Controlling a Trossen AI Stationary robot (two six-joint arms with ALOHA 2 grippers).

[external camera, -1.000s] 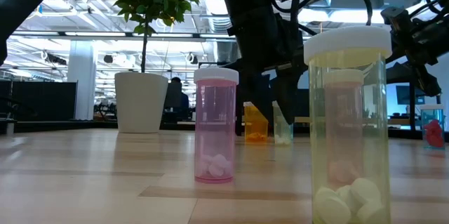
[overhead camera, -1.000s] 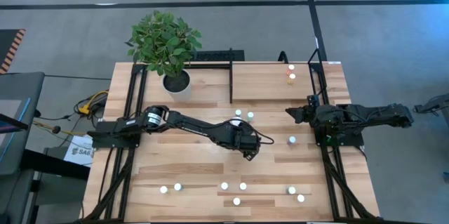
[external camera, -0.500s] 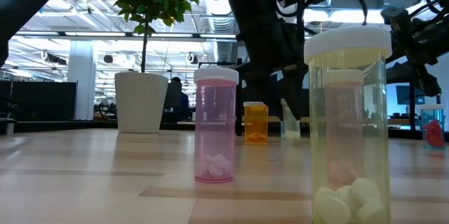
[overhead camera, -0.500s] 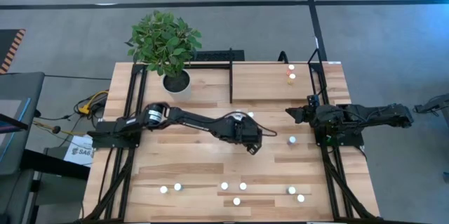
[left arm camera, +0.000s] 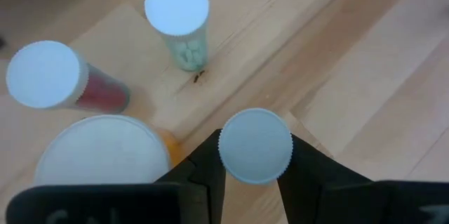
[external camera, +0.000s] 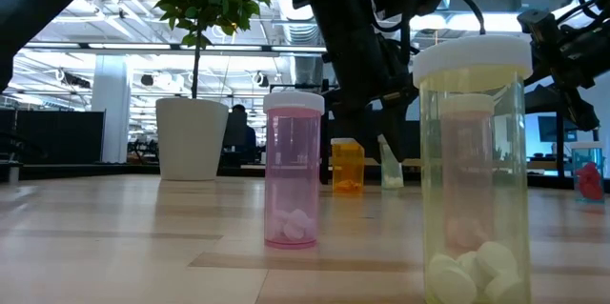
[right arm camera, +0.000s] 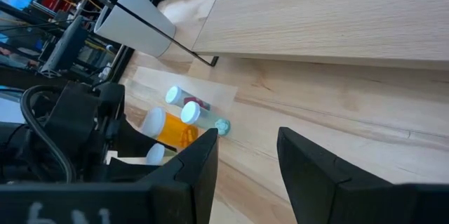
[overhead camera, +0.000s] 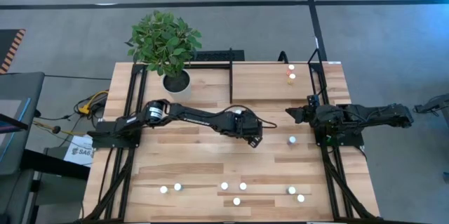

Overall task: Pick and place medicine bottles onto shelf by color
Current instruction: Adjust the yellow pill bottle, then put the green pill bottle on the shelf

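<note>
My left gripper (overhead camera: 254, 138) is over the middle of the table, shut on a small white-capped medicine bottle (left arm camera: 255, 145). Just beyond it stand a greenish bottle (left arm camera: 179, 13), a red one (left arm camera: 49, 80) and a larger orange one (left arm camera: 105, 154). The low view shows a pale bottle (external camera: 390, 164) hanging tilted under this arm. The shelf (overhead camera: 266, 83) lies at the far right and bears two bottles (overhead camera: 291, 72). My right gripper (overhead camera: 290, 114) waits open near the right edge, with nothing between its fingers. My left gripper pinches the bottle just under its white cap (left arm camera: 255, 147) between the two fingers, one on each side. The fingers come slanting down from above. The cap hides the bottle's body and foot in the wrist view, so I cannot tell whether it is clear of the table.
Several more bottles stand along the near edge (overhead camera: 236, 189), and a single one (overhead camera: 291, 140) is at the right. A potted plant (overhead camera: 166, 45) stands at the far left. Close to the low camera are a pink bottle (external camera: 294, 171) and a yellowish one (external camera: 472, 171).
My left gripper has carried its bottle toward the table's far edge, nearer to the bottles standing in the middle. It has stayed shut. The right arm has kept still.
</note>
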